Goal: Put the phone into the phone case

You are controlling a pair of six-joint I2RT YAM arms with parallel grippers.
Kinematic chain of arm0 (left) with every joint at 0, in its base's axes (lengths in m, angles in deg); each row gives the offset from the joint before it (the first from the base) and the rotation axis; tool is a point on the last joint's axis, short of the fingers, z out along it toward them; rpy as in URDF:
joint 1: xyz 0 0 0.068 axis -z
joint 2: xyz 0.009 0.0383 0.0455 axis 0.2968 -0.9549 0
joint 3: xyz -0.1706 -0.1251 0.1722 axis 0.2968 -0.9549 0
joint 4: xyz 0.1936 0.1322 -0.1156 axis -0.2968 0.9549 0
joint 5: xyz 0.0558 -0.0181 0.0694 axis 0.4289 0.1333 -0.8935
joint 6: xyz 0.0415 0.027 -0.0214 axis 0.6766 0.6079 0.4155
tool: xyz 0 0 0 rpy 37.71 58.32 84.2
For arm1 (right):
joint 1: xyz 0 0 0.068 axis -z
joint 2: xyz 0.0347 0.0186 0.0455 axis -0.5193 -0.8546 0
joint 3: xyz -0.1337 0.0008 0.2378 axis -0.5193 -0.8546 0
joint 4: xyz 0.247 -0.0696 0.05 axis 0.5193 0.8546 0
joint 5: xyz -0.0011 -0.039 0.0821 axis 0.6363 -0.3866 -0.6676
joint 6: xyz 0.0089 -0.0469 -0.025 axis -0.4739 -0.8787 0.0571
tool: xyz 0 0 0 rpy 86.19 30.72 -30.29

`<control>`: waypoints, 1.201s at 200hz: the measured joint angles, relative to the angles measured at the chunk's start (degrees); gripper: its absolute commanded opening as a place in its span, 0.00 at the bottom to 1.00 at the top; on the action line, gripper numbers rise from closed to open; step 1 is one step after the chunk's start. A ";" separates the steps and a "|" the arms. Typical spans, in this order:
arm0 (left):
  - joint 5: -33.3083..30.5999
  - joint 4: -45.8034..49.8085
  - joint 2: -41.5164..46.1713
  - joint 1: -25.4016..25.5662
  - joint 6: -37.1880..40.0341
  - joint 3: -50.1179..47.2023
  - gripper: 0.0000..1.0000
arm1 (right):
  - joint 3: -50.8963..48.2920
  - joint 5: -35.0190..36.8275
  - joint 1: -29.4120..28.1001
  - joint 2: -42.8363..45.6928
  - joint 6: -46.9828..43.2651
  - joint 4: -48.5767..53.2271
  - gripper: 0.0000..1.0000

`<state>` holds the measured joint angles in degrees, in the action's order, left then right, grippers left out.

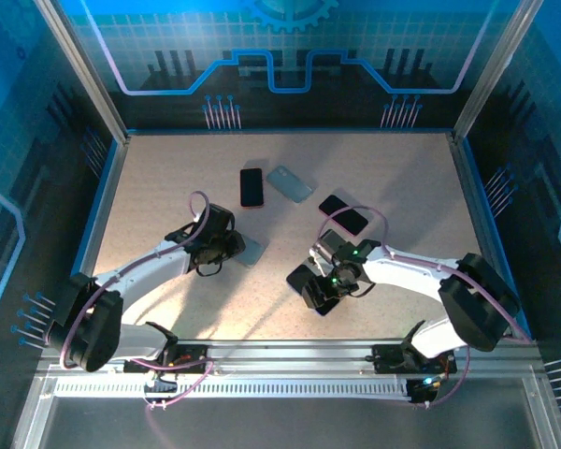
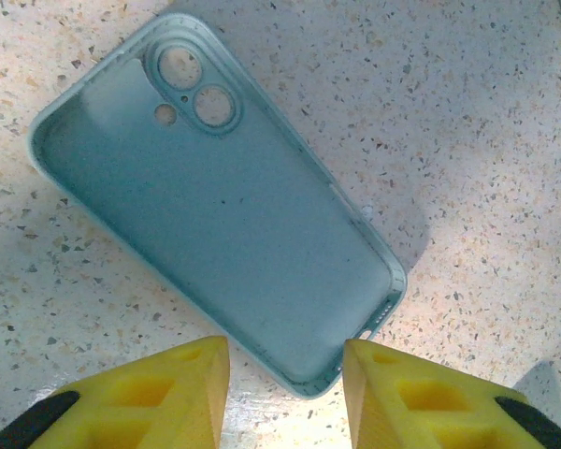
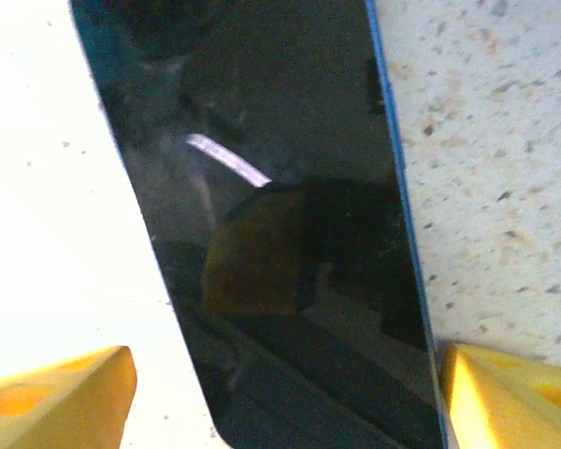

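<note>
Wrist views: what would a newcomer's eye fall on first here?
The empty teal phone case lies inside-up on the speckled table, its end below the part-open yellow fingers of the left gripper. In the right wrist view, a black phone lies screen-up, straddled by the right gripper. From above, a red-edged phone, a second case and another dark phone lie farther back.

Speckled beige table [image 1: 402,178]; blue circuit-patterned walls [image 1: 374,47]; aluminium frame posts [image 1: 79,65].
</note>
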<state>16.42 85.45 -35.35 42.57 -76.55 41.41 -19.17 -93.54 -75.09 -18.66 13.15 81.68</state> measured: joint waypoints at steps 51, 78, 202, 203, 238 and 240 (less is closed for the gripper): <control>-0.15 -0.02 0.00 0.00 0.04 0.00 0.37 | 1.03 0.13 -1.84 0.74 1.55 1.44 0.86; -0.11 -0.02 0.02 0.02 0.20 -0.04 0.40 | 4.59 5.11 -3.50 -1.95 0.44 3.17 0.91; 2.16 1.40 7.15 0.15 1.70 -1.16 0.50 | 9.42 11.89 -7.15 -9.27 -6.40 3.21 0.96; 2.19 1.40 7.15 0.15 1.70 -1.16 0.50 | 9.44 11.91 -7.15 -9.29 -6.40 3.19 0.96; 2.27 1.57 7.15 0.17 1.70 -1.18 0.49 | 9.49 12.52 -7.52 -11.17 -6.67 2.73 0.90; 2.27 1.57 7.15 0.17 1.70 -1.18 0.49 | 9.51 12.63 -7.58 -11.32 -6.69 2.69 0.90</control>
<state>18.70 87.02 -28.20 42.74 -74.84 40.23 -9.66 -80.91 -82.68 -29.99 6.46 84.37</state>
